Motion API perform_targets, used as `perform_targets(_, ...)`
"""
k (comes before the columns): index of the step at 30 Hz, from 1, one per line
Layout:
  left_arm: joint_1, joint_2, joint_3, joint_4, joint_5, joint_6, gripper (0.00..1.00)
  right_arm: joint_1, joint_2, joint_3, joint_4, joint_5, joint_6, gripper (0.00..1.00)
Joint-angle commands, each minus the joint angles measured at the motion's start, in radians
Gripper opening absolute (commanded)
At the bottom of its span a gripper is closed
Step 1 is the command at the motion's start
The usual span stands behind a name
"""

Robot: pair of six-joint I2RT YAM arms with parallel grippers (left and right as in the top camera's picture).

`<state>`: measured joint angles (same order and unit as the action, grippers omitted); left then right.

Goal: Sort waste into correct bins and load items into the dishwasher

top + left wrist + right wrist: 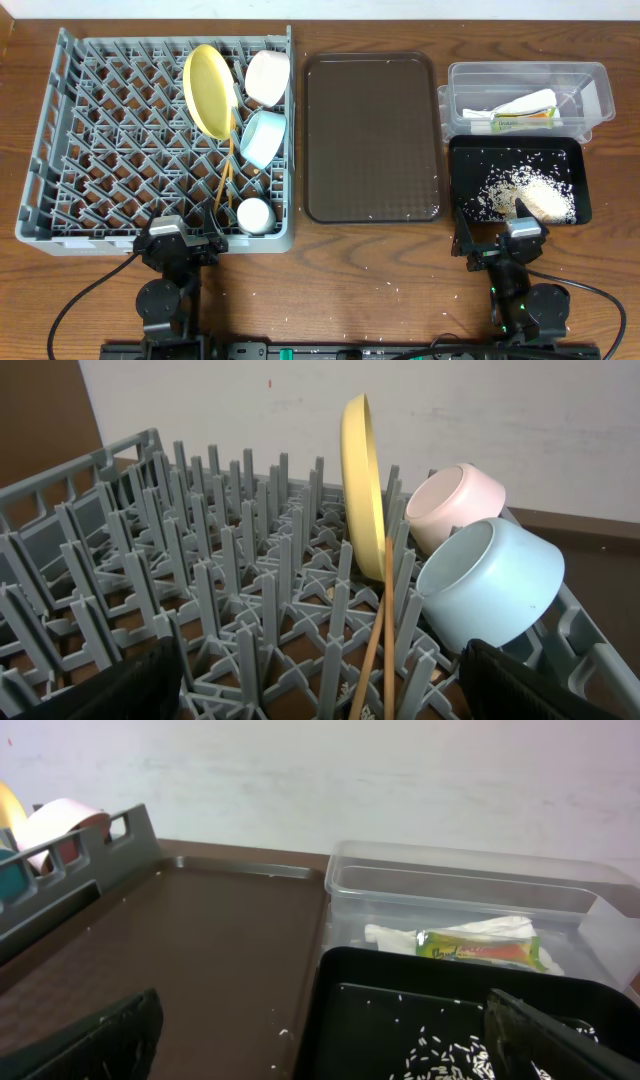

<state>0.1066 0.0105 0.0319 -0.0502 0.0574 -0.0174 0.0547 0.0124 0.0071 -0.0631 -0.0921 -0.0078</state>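
Black left hand [325, 685], right hand [330, 1042] agape

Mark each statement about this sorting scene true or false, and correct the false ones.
1. The yellow plate stands on edge in the grey dish rack. True.
2. The snack wrapper lies on the brown serving tray. False: it lies in the clear tub.
3. The white rice crumbs lie mostly in the black tray. True.
4. The light blue bowl sits in the black tray. False: it is in the grey dish rack, beside the yellow plate.
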Motion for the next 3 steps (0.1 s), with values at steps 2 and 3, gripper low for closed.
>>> perform_targets(2, -0.005, -0.005, -0.028, -0.015, 0.003, 0.017, 0.9, -0.002, -0.007, -0.002, -0.005, 0.013, 0.014, 0.99)
perform_targets(3, -0.005, -0.005, -0.028, -0.015, 0.003, 0.017, 0.89, -0.002, -0.007, -0.002, -0.005, 0.013, 0.014, 0.99)
